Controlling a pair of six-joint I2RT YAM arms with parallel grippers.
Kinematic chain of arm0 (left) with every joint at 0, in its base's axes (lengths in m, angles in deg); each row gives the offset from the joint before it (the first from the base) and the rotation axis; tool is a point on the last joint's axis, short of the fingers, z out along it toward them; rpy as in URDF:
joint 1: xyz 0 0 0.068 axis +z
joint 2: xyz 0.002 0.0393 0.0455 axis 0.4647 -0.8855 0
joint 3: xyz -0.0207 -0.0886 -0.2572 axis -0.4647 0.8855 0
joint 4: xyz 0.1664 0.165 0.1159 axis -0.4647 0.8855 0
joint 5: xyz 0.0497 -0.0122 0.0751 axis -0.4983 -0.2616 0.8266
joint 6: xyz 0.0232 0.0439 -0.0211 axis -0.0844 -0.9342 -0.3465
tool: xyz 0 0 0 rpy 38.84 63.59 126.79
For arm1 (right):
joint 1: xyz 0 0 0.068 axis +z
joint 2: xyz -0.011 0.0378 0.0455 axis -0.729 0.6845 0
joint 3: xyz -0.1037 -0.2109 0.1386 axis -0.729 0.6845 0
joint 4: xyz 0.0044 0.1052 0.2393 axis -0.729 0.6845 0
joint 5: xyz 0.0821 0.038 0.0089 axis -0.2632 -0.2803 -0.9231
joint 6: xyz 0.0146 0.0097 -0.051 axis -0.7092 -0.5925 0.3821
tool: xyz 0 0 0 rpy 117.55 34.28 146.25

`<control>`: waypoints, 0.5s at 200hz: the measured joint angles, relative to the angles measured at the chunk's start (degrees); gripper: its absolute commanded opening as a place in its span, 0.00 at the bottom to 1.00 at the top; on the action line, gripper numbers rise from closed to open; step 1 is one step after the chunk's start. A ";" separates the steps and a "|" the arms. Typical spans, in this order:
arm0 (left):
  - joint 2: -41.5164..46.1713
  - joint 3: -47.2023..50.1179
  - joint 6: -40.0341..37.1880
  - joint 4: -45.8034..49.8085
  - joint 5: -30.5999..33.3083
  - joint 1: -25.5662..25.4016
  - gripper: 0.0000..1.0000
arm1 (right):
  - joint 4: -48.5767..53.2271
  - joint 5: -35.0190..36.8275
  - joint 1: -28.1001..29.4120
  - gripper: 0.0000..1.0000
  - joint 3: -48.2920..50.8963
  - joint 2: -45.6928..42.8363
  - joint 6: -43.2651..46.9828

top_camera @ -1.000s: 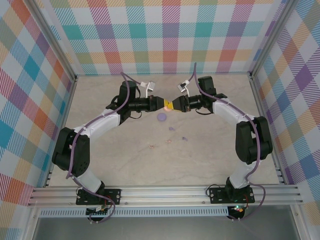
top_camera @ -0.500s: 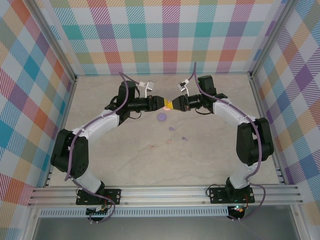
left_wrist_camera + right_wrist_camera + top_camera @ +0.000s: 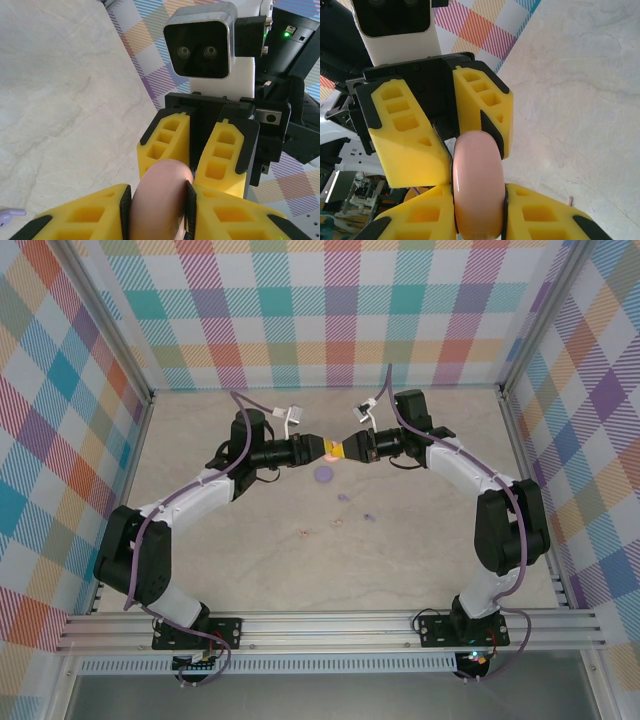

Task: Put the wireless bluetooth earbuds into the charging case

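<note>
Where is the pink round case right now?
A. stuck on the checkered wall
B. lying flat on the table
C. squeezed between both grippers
C: the pink case is pinched from one side by the left gripper and from the other by the right gripper.

Marbled table (image 3: 240,560), lilac case (image 3: 324,474), perhaps four earbuds (image 3: 343,498)

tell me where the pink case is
The pink case is off the table at centre of the top view, pinched between the left gripper and right gripper, just beyond the purple case.
</note>
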 measured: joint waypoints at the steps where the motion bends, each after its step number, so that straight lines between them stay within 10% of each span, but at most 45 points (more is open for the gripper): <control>1: 0.02 0.04 0.17 -0.13 0.00 0.00 0.32 | 0.00 0.00 0.00 0.11 0.00 0.00 0.00; 100: 2.93 3.56 3.91 -3.26 1.31 -0.02 0.40 | -0.94 0.46 -0.07 0.09 -0.76 0.00 -2.01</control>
